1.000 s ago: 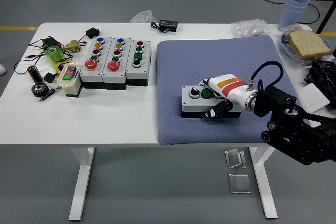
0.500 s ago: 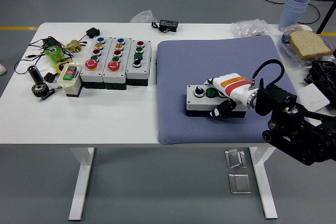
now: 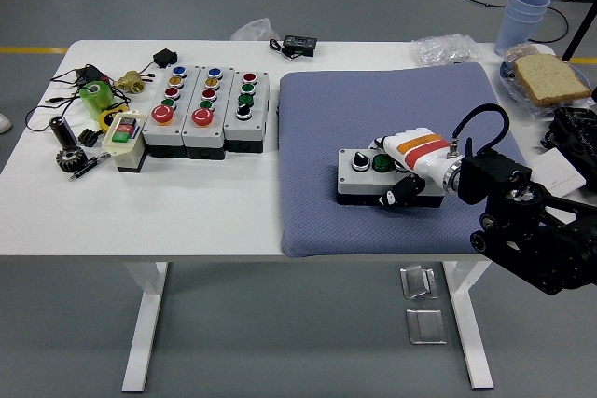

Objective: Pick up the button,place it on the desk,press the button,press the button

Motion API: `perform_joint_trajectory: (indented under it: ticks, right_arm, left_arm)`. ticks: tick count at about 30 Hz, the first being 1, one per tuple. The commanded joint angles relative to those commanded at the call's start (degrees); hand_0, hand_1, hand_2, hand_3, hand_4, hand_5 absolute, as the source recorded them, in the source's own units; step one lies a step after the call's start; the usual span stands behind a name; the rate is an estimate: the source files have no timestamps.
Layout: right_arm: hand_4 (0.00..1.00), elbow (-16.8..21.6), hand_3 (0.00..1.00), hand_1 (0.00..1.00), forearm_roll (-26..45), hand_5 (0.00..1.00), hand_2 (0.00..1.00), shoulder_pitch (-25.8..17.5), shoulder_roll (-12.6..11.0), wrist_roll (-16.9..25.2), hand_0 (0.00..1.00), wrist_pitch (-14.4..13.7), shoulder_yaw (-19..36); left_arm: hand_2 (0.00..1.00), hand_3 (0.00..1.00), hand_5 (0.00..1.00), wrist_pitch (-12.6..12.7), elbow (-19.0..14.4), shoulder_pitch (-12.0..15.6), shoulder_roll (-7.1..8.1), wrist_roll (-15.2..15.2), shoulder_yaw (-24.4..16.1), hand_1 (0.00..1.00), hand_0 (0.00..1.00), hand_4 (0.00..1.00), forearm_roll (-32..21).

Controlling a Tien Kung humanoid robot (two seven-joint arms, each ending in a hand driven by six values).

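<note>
At the lower right of the frame, the right hand (image 3: 408,170) is clasping the button box (image 3: 373,177), fingers curled around its right end. The box is lying on the blue mat (image 3: 317,118), long axis running left-right, buttons facing up.

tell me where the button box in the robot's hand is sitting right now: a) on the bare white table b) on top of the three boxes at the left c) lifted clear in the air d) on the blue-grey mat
d: the right hand is closed around the grey button box, which rests on the blue-grey mat, apart from the three boxes at the table's left.
</note>
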Motion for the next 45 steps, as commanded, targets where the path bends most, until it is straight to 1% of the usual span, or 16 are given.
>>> perform_joint_trajectory:
  ticks: [1, 6, 7, 12, 13, 18, 19, 24, 26, 30, 31, 34, 38, 42, 43, 45]
  right_arm:
    - [0.804, 0.0, 0.772, 0.521, 0.0, 0.102, 0.656, 0.0, 0.0, 0.0, 0.615, 0.3, 0.1]
    - [0.804, 0.6, 0.772, 0.521, 0.2, 0.102, 0.656, -0.2, -0.4, 0.1, 0.615, 1.7, 0.4]
    - [0.831, 0.7, 0.822, 0.723, 0.2, 0.111, 0.8, -0.2, -0.4, 0.1, 0.824, 1.8, 0.5]
    - [0.831, 2.4, 0.822, 0.723, 0.7, 0.111, 0.8, -0.4, -1.2, -0.7, 0.824, 2.0, 0.8]
    - [0.898, 2.8, 0.914, 0.775, 0.8, 0.198, 0.853, -0.4, -1.4, -0.8, 0.848, 2.0, 0.7]
    - [0.898, 3.9, 0.914, 0.775, 1.2, 0.198, 0.853, -0.6, -2.1, -1.5, 0.848, 2.9, 0.7]
    - [0.952, 4.5, 0.997, 0.827, 1.5, 0.291, 0.916, -0.7, -2.3, -2.2, 0.896, 3.4, 1.0]
    - [0.952, 7.4, 0.997, 0.827, 2.0, 0.291, 0.916, -1.3, -2.9, -4.0, 0.896, 4.9, 2.7]
    - [0.968, 8.5, 0.998, 0.86, 1.8, 0.324, 0.933, -1.5, -3.1, -4.5, 0.918, 5.4, 3.4]
    - [0.968, 12.7, 0.998, 0.86, 0.8, 0.324, 0.933, -2.2, -4.4, -5.2, 0.918, 6.9, 5.9]
    - [0.97, 13.5, 0.998, 0.89, 0.7, 0.357, 0.955, -2.3, -4.5, -5.3, 0.941, 7.1, 6.2]
    - [0.97, 18.4, 0.998, 0.89, -0.9, 0.357, 0.955, -3.1, -5.8, -5.2, 0.941, 7.6, 8.8]
    - [0.943, 25.4, 0.998, 0.884, -3.4, 0.337, 0.967, -5.0, -7.7, -5.3, 0.94, 6.4, 13.1]
    - [0.943, 32.3, 0.998, 0.884, -4.2, 0.337, 0.967, -9.3, -10.1, -5.2, 0.94, 1.2, 18.5]
    - [0.883, 34.1, 0.943, 0.583, -3.9, 0.353, 0.762, -10.9, -11.0, -5.2, 0.712, -0.7, 20.1]
    - [0.883, 37.0, 0.943, 0.583, -3.3, 0.353, 0.762, -13.9, -12.2, -5.4, 0.712, -4.4, 23.0]
  left_arm:
    - [0.424, 0.419, 0.465, 0.0, 0.0, 0.0, 0.0, 0.0, 0.0, 0.421, 0.537, 0.262, -0.1]
    - [0.424, 0.419, 0.465, 0.1, 0.0, -0.2, 0.0, -0.1, 0.1, 0.421, 0.537, 0.262, -0.5]
    - [0.424, 0.419, 0.464, 0.1, 0.0, -0.2, 0.0, -0.1, 0.1, 0.421, 0.537, 0.259, -0.5]
    - [0.424, 0.419, 0.464, 0.1, 0.0, -0.1, 0.0, -0.1, 0.2, 0.421, 0.537, 0.259, -0.7]
    - [0.424, 0.42, 0.464, 0.0, 0.0, -0.1, 0.0, -0.1, 0.2, 0.421, 0.538, 0.259, -0.6]
    - [0.424, 0.42, 0.464, 0.0, 0.0, 0.1, 0.0, 0.0, 0.1, 0.421, 0.538, 0.259, -0.4]
    - [0.424, 0.421, 0.464, 0.0, 0.0, 0.1, 0.0, -0.1, 0.1, 0.421, 0.538, 0.256, -0.4]
    - [0.424, 0.421, 0.464, 0.0, 0.0, 0.2, 0.0, 0.0, 0.1, 0.421, 0.538, 0.256, -0.2]
    - [0.424, 0.421, 0.465, 0.0, 0.0, 0.2, 0.0, 0.0, 0.0, 0.421, 0.538, 0.258, 0.0]
    - [0.424, 0.421, 0.465, 0.0, 0.0, 0.4, 0.0, 0.0, -0.2, 0.421, 0.538, 0.258, 0.2]
    - [0.424, 0.421, 0.465, 0.0, 0.0, 0.4, 0.0, 0.0, -0.2, 0.421, 0.539, 0.257, 0.2]
    - [0.424, 0.421, 0.465, -0.2, 0.0, 0.5, 0.0, 0.0, -0.4, 0.421, 0.539, 0.257, 0.7]
    - [0.424, 0.42, 0.467, -0.3, 0.0, 0.5, 0.0, 0.0, -0.5, 0.42, 0.538, 0.257, 1.1]
    - [0.424, 0.42, 0.467, -0.2, 0.0, 0.4, 0.0, -0.3, -0.5, 0.42, 0.538, 0.257, 0.4]
    - [0.424, 0.42, 0.466, -0.2, 0.0, 0.3, 0.0, -0.3, -0.4, 0.421, 0.538, 0.257, 0.2]
    - [0.424, 0.42, 0.466, -0.1, 0.0, 0.2, 0.0, -0.4, -0.4, 0.421, 0.538, 0.257, 0.0]
